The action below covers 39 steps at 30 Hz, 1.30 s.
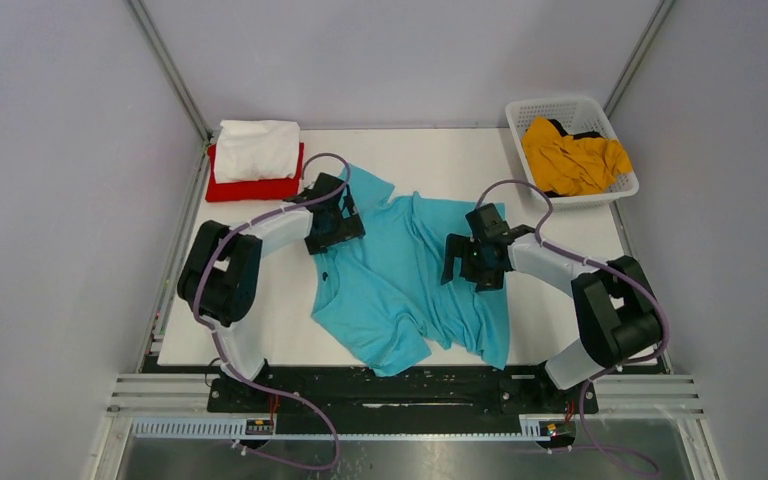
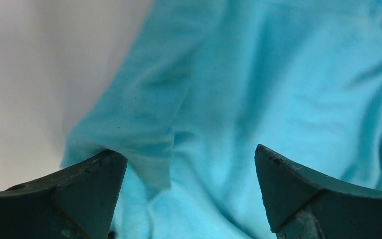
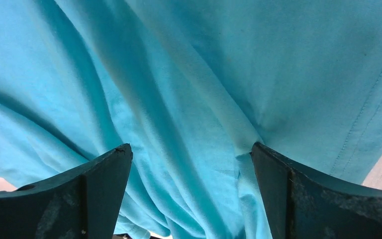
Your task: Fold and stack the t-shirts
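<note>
Robotics lab cell: grey panel walls, aluminium struts, white tabletop, left arm and right arm on black rail

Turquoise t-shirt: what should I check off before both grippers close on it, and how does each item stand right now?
1. The left gripper is open: ok.
2. The right gripper is open: ok.
3. Cloth lies under both grippers: ok, the turquoise t-shirt fills both wrist views.
4. Shirt lies flat: not ok, it is wrinkled and skewed.
5. Grippers touch the cloth: cannot tell.
6. The white t-shirt sits on the red t-shirt, apart from both grippers: ok.
</note>
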Motion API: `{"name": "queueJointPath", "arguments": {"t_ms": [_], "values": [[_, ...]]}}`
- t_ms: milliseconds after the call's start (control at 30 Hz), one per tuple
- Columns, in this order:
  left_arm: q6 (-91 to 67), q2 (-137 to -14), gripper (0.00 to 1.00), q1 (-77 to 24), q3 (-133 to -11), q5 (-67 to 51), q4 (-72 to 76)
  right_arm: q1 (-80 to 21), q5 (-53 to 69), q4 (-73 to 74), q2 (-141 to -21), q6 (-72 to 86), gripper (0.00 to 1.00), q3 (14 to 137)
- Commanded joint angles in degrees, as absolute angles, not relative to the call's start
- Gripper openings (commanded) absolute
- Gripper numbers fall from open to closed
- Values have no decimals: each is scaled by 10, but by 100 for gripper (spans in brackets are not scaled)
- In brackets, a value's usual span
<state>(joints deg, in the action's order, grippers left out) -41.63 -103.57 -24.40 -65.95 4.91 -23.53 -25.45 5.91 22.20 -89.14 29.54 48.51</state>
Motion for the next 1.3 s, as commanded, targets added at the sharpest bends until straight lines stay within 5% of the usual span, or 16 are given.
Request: {"name": "queueJointPath", "arguments": {"t_ms": [0,500,933,1267], "values": [[-399,-1043,99,-190,-670,90,-259,-225,53,214,-889,308,100,451],[-375,-1034,99,-63,-766,75,-341,-156,53,225,-852,297,100,446],[-368,-888,99,-127,-637,-82,-297,-151,77,215,-773,313,100,458],[-373,-1021,99,-185,-676,-93,-284,-151,81,164,-885,345,100,517]]}}
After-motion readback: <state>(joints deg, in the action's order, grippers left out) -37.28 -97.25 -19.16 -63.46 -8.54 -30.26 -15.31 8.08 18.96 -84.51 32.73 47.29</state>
